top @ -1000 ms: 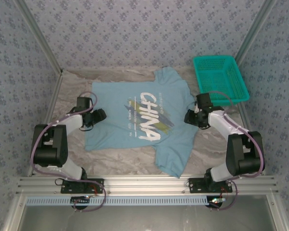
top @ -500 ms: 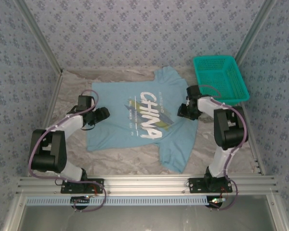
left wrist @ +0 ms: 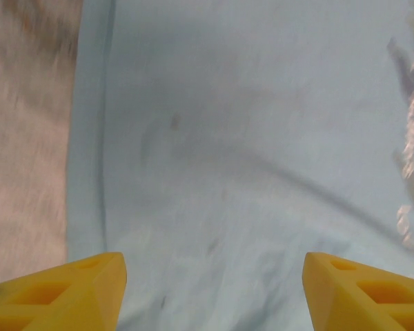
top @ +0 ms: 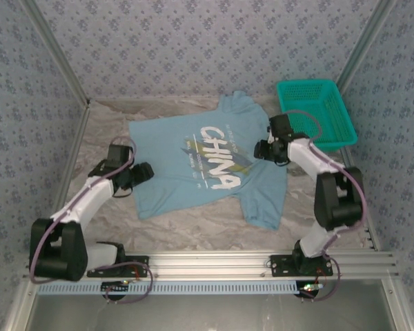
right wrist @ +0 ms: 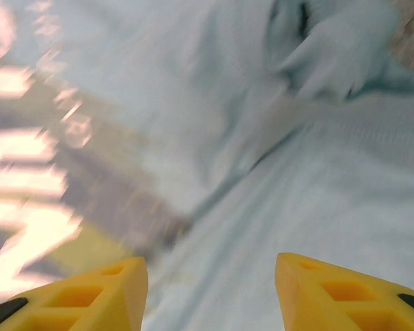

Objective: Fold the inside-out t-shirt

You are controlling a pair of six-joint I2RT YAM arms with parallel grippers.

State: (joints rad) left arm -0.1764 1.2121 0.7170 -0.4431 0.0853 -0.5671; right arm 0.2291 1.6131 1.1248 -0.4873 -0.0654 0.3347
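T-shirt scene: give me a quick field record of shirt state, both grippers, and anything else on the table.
shirt: t-shirt spread flat on the table, CHINA print facing up, not yet folded
left gripper: open, over the shirt's left edge, nothing between the fingers
right gripper: open, over the shirt's right edge, wrist view blurred
other: green basket at the far right corner, looks empty

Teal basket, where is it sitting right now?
In the top external view, the teal basket sits at the far right corner of the table, just right of the t-shirt and beyond the right gripper.
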